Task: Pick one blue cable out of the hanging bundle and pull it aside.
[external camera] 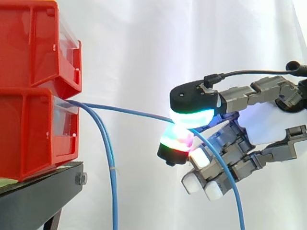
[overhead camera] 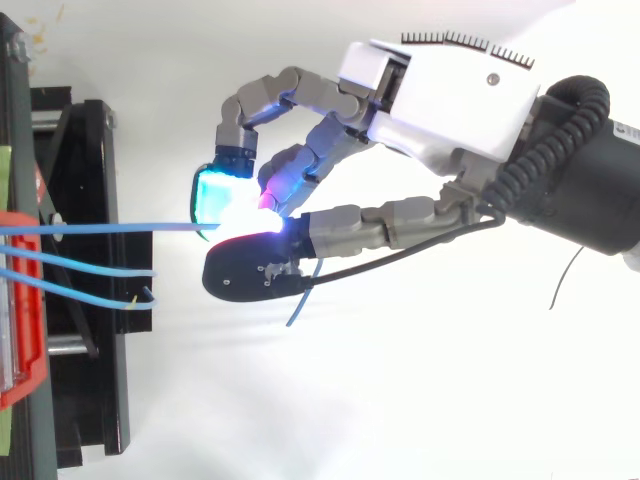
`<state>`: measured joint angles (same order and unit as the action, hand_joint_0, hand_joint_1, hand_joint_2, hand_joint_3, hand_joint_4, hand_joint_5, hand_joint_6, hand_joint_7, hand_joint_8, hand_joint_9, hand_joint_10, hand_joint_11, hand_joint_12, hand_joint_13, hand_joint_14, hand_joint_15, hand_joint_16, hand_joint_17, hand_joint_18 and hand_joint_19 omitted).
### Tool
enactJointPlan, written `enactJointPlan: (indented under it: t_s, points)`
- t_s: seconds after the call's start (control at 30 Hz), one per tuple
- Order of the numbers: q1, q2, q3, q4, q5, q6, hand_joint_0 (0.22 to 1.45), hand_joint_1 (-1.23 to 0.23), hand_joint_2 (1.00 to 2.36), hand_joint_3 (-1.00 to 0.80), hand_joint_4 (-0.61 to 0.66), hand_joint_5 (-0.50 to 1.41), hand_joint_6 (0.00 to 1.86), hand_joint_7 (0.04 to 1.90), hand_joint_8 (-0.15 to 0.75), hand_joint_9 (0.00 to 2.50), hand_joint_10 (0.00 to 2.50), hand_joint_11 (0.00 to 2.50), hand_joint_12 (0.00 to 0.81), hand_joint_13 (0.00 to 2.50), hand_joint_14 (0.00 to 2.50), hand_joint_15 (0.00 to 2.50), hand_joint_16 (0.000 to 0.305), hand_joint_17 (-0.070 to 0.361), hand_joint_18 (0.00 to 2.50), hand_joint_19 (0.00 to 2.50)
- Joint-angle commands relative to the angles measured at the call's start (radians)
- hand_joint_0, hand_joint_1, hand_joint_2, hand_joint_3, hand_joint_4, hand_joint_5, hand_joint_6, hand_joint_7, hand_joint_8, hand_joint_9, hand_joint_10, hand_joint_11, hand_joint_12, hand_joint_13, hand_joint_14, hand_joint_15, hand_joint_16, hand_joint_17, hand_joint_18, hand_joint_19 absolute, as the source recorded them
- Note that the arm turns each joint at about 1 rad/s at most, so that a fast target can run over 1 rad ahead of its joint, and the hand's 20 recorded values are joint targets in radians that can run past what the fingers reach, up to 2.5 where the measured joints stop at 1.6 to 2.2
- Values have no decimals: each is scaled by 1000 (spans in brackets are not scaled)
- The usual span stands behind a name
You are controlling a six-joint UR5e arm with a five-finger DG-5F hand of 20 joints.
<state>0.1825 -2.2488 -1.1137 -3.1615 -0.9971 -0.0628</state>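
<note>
Pinches one blue cable between curled fingers of the hand, taut right of red bins, apart from hanging cables.

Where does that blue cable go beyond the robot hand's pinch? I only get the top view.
Observer: From the side, the pinched blue cable runs between two glowing pads of the robot hand, then curves down out of the picture.
Operator: And where does it start?
Observer: At the lower red bin, with a second red bin stacked on it.
Operator: And the other cables?
Observer: The other blue cables hang straight down beside the black stand.
</note>
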Motion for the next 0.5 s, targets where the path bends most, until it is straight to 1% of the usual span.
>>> enactJointPlan:
  t_s: [0.0,0.47]
  points:
    - [0,0,0,0,0,1,595,-841,1012,137,28,-77,933,1194,328,1178,14,527,395,856,19,617,53,120,742,551]
    - [0,0,0,0,0,0,594,-840,1013,138,36,-77,930,1204,335,1175,15,522,402,830,20,596,54,120,736,539]
